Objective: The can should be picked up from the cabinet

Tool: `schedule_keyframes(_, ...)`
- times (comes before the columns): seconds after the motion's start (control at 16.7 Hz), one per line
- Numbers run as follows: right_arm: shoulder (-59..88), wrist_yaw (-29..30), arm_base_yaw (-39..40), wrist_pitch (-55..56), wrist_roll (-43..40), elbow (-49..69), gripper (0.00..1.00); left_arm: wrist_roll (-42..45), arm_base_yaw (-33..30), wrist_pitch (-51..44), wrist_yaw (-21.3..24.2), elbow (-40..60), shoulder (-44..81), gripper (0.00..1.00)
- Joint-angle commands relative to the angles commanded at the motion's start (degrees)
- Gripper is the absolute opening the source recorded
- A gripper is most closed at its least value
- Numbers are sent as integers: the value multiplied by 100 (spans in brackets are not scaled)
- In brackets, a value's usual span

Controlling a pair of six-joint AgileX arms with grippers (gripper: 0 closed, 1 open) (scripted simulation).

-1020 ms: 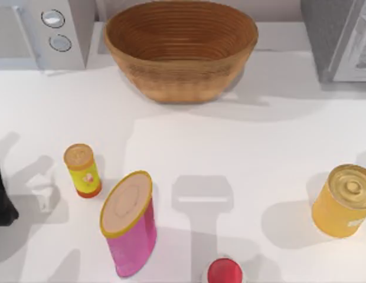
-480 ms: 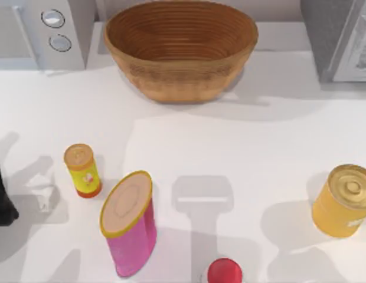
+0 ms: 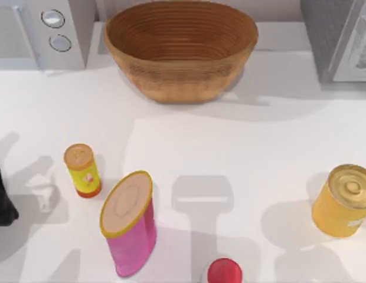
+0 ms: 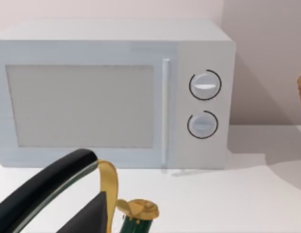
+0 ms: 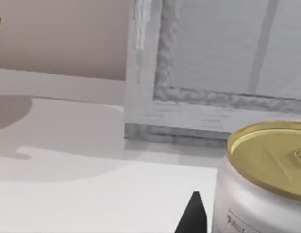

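Gold can (image 3: 343, 200) unmoved at the desk's (image 3: 260, 147) right; shadow on its near side has grown, so right tool (image 5: 193, 216) seems closing in; its opening I cannot tell.

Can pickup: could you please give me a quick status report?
Yellow can upright on table's right side, ungrasped. Right hand close beside it. Nothing blocking.
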Motion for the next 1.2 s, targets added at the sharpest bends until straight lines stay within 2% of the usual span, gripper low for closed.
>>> schedule_keyframes(0.18,798,-499,-339,-578,-962,416,0,0,0,0,0,0,0,100)
schedule_keyframes(0.42,2341,-1497,-957,-1658,-2810,1224,0,0,0,0,0,0,0,100)
schedule_keyframes(1.2,8961,-5986,-3177,-5987,-10554,4519,0,0,0,0,0,0,0,100)
